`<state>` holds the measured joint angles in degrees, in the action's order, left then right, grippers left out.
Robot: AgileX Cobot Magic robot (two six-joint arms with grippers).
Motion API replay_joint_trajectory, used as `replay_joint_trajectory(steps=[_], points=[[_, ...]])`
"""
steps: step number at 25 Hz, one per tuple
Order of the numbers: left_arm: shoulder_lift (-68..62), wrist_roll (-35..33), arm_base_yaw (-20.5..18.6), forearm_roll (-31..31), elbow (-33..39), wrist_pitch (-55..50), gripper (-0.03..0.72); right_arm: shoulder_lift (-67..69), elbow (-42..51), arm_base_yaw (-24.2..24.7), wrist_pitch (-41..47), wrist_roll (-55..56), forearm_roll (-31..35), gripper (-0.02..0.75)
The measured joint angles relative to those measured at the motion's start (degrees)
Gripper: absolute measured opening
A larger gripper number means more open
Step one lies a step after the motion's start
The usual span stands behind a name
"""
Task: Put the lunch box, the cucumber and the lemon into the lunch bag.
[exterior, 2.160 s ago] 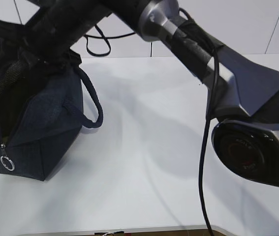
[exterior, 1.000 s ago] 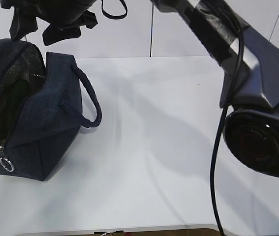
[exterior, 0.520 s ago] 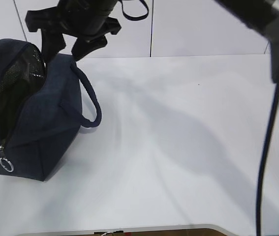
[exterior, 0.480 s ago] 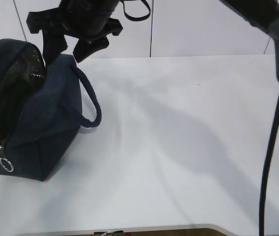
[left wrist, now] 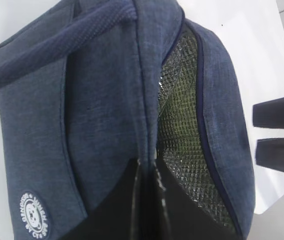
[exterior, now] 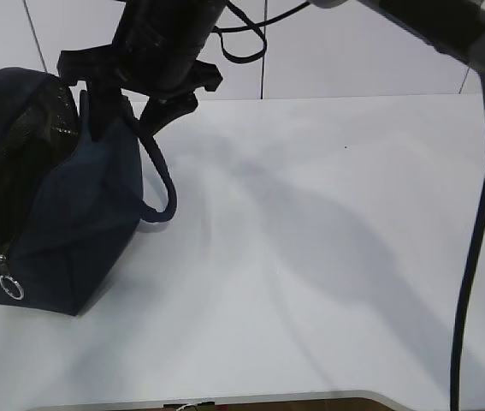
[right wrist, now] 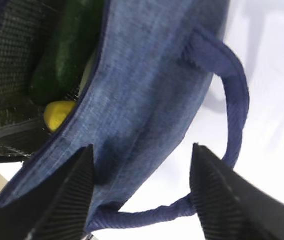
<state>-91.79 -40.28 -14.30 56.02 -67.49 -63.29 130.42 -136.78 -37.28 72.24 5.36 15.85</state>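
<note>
We see the right gripper (exterior: 127, 107) reaching across to far left, jaws wide and empty, over the lunch bag (exterior: 79, 214), cucumber (right wrist: 66, 45) and lemon (right wrist: 57, 113) inside below it, left gripper (left wrist: 149, 200) pinched on the bag's edge.

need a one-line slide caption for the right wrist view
Open right gripper above the navy lunch bag, with the cucumber and lemon visible inside.

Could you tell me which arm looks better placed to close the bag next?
Probably right: its open gripper hangs over the bag, empty; left gripper is shut, pinching the opening's edge.
</note>
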Motion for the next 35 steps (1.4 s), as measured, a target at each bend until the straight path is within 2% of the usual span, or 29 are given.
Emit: replay_joint_trajectory(steps=[13,21,28,32,35], points=[[0.0,0.0,0.0,0.0,0.0,0.0,-0.015,0.0,3.2,0.0,-3.4,4.5,2.2,0.464],[0.0,0.0,0.0,0.0,0.0,-0.1,-0.015,0.0,4.2,0.0,-5.2,5.6,3.0,0.261],[0.0,0.0,0.0,0.0,0.0,-0.2,-0.015,0.0,4.2,0.0,-5.3,5.5,3.1,0.170],[0.0,0.0,0.0,0.0,0.0,-0.3,-0.015,0.0,4.3,0.0,-5.3,4.5,3.1,0.031],[0.0,0.0,0.0,0.0,0.0,-0.3,-0.015,0.0,4.3,0.0,-5.7,3.9,2.6,0.013]])
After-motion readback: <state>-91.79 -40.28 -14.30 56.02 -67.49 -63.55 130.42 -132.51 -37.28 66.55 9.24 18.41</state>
